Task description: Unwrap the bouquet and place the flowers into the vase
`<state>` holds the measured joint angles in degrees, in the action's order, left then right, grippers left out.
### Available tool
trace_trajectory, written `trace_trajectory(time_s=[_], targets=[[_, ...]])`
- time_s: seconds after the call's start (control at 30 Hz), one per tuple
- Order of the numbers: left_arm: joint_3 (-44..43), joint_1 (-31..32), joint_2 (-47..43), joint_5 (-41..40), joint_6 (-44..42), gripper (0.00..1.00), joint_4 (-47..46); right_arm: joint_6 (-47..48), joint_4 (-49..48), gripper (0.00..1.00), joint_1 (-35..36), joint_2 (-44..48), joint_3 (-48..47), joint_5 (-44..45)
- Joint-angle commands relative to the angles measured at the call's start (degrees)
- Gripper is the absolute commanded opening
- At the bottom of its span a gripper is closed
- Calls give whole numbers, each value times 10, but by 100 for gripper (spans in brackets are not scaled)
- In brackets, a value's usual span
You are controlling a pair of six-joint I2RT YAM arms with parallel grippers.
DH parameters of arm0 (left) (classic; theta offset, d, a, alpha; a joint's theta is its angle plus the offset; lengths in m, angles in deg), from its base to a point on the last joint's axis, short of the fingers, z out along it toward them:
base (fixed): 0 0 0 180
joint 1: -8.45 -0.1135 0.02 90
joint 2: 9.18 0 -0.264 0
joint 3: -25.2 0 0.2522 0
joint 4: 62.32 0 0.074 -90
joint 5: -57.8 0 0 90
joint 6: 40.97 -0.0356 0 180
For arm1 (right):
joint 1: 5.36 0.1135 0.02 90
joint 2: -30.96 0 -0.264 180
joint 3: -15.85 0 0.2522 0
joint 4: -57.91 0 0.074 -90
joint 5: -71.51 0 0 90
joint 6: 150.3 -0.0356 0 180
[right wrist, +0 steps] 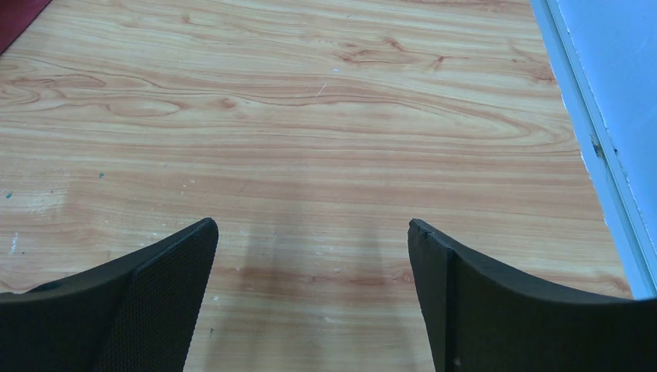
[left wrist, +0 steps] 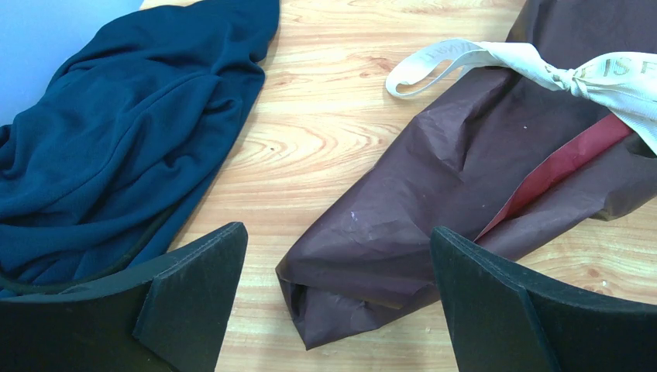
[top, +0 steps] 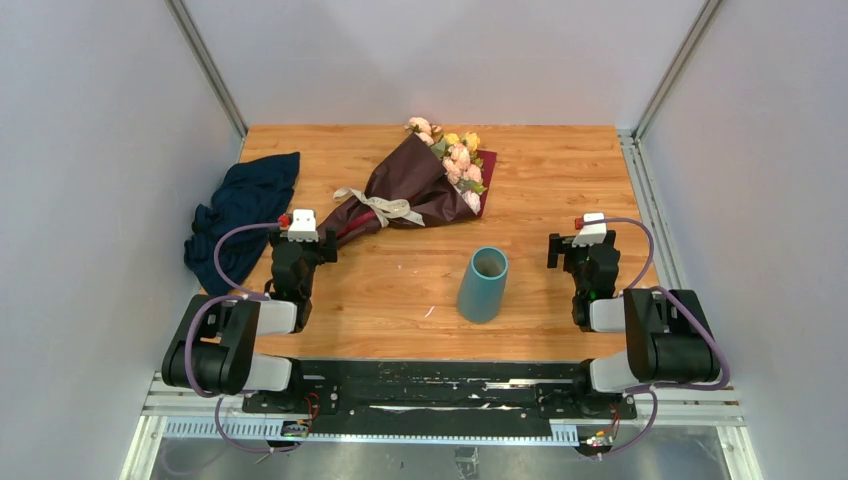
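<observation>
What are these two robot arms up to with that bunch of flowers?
Two robot arms are set to unwrap the bouquet and put its flowers in the teal vase. Nothing is held yet: the left fingers are open near the wrapped stem end, and the right fingers are open over bare table. The bouquet lies wrapped, its ribbon tied; the vase stands upright and looks empty.

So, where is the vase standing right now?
In the top view, the vase stands upright on the table, slightly right of centre, in front of the bouquet.
</observation>
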<state>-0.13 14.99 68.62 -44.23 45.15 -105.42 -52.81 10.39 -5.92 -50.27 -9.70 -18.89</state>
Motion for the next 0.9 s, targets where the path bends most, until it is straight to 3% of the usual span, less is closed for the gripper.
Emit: trace_trajectory(time_s=[0.0, 0.47, 0.63, 0.7, 0.77, 0.87], targets=[[-6, -4, -4, -4, 3, 100, -8, -2, 1, 96, 2, -4, -8, 3], [-6, -5, -3, -4, 2, 100, -8, -2, 2, 96, 3, -4, -8, 4], [-6, -4, -6, -6, 2, 100, -10, -8, 1, 96, 2, 15, -3, 50], [-21, -3, -29, -7, 0, 100, 24, -16, 54, 96, 24, 65, -10, 97], [-61, -1, -75, -13, 2, 100, 135, -19, 147, 96, 24, 103, -42, 103], [-90, 5, -119, -19, -5, 100, 197, -32, 242, 96, 31, 140, -96, 104]])
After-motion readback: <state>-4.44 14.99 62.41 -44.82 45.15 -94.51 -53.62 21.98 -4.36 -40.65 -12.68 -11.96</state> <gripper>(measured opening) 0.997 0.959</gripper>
